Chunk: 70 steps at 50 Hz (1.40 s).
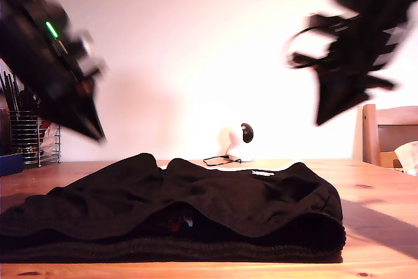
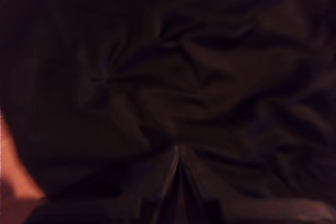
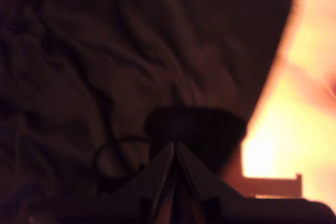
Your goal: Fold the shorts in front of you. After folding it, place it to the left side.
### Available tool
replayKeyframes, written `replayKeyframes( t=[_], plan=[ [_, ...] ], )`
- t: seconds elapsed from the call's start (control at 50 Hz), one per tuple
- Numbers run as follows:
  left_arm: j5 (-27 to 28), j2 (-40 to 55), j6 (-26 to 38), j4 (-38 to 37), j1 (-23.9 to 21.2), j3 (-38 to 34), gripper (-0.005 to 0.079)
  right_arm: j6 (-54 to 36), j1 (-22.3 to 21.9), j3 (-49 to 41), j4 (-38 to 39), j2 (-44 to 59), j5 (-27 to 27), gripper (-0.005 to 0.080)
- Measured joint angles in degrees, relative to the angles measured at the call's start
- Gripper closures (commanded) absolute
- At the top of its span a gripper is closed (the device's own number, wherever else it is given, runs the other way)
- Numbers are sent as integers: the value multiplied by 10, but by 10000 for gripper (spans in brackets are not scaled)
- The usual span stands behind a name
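Shorts (image 1: 196, 207) lay rumpled on tabletop (image 1: 379, 227), soft, limp, light. Both hands (image 2: 176, 153) (image 3: 175, 148) hovered above shorts, pinched together, empty. Best grab: ribbed waistband.

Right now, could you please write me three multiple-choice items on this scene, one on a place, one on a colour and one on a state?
1. Where do the soft black fabric shorts lie?
A. On the wooden table
B. On the wooden chair
C. In the wire rack

2. What colour is the small label on the shorts?
A. Red
B. White
C. Blue

3. How do the fingers of my first gripper and my second gripper stand?
A. Both spread wide
B. Clamped on the shorts
C. Closed and holding nothing

Answers: 1 A, since the exterior view shows the shorts flat on the tabletop. 2 B, since the label shows white against the black cloth. 3 C, since each wrist view shows the fingers meeting at a point, with no cloth between them.
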Motion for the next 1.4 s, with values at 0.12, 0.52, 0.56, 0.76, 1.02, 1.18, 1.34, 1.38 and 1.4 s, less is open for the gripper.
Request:
replayKeyframes(
  t=[0.12,0.52,0.56,0.76,1.02,1.18,1.34,1.38,1.4],
  plan=[
    [18,-45,0,7,17,-49,757,15,2,-57,9,-77,-1,765],
    [58,-182,-50,66,101,-284,757,76,1,-221,28,-195,-58,765],
    [63,-204,-50,66,106,-291,757,76,1,-230,28,-200,-78,765],
    [83,-266,-100,15,108,-293,591,119,1,-239,15,-212,-165,747],
    [81,-261,-141,-62,108,-294,71,167,1,-239,-6,-212,-195,224],
    [56,-251,-144,-63,108,-294,71,167,1,-239,-15,-212,-195,224],
    [52,-193,-156,-60,108,-294,71,167,1,-239,-13,-207,-192,224],
    [52,-177,-156,-60,108,-294,71,167,1,-239,-12,-204,-192,224],
    [52,-170,-156,-59,108,-294,71,167,1,-239,-11,-203,-192,224]
  ],
)
